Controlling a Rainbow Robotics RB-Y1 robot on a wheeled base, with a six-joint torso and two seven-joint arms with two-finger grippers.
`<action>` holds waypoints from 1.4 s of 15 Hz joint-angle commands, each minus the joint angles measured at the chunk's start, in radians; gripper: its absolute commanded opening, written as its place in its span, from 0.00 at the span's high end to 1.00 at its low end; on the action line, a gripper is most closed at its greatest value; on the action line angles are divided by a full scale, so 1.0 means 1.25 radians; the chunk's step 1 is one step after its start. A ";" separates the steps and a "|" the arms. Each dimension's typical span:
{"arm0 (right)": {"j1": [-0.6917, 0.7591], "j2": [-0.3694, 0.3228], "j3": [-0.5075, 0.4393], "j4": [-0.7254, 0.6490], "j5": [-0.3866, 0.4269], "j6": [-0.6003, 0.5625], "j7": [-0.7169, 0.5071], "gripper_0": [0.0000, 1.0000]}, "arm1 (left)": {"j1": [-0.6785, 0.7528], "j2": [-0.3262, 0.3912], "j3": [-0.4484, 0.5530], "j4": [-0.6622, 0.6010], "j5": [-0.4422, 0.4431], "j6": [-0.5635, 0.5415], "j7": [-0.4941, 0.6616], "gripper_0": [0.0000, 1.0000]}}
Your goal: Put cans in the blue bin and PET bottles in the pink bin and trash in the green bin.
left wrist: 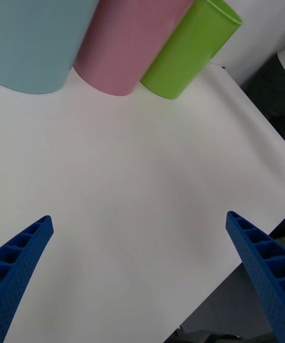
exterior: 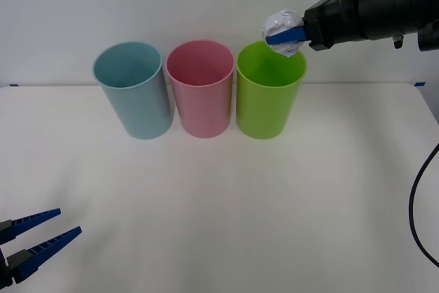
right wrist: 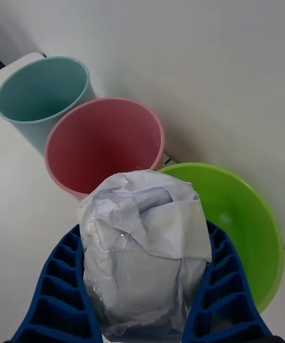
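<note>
Right wrist view: blue ribbed fingers [right wrist: 56, 283] pressed against both sides of the trash [right wrist: 145, 248], a crumpled wad of clear and whitish plastic. Held by the right gripper [exterior: 289, 34] in the air, above the far right rim of the green bin [exterior: 269, 104]. Just beside that bin, the pink bin [exterior: 201, 97], then the blue bin [exterior: 134, 97], all three upright in a row at the back of the white table [exterior: 226, 204]. Parked at the near left corner of the table, well apart from the bins, the left gripper [exterior: 42, 232], fingers spread wide with nothing between them.
</note>
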 commanded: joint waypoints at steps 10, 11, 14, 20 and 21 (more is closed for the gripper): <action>-0.083 0.049 0.049 0.139 0.188 0.028 0.030 1.00 | 0.000 0.000 0.000 0.000 0.000 0.000 0.000 0.00; -0.083 0.049 0.052 0.139 0.191 0.028 0.030 1.00 | 0.000 0.000 0.000 0.000 0.000 0.000 0.000 0.00; -0.083 0.049 0.081 0.155 0.206 0.052 0.028 1.00 | 0.000 0.000 0.000 0.000 0.000 0.000 0.000 0.00; -0.083 0.057 0.138 0.204 0.238 0.120 0.013 1.00 | 0.000 0.000 0.000 0.000 0.000 0.000 0.000 0.00; -0.083 0.062 0.142 0.208 0.244 0.123 0.010 1.00 | 0.000 0.000 0.000 0.000 0.000 0.000 0.000 0.00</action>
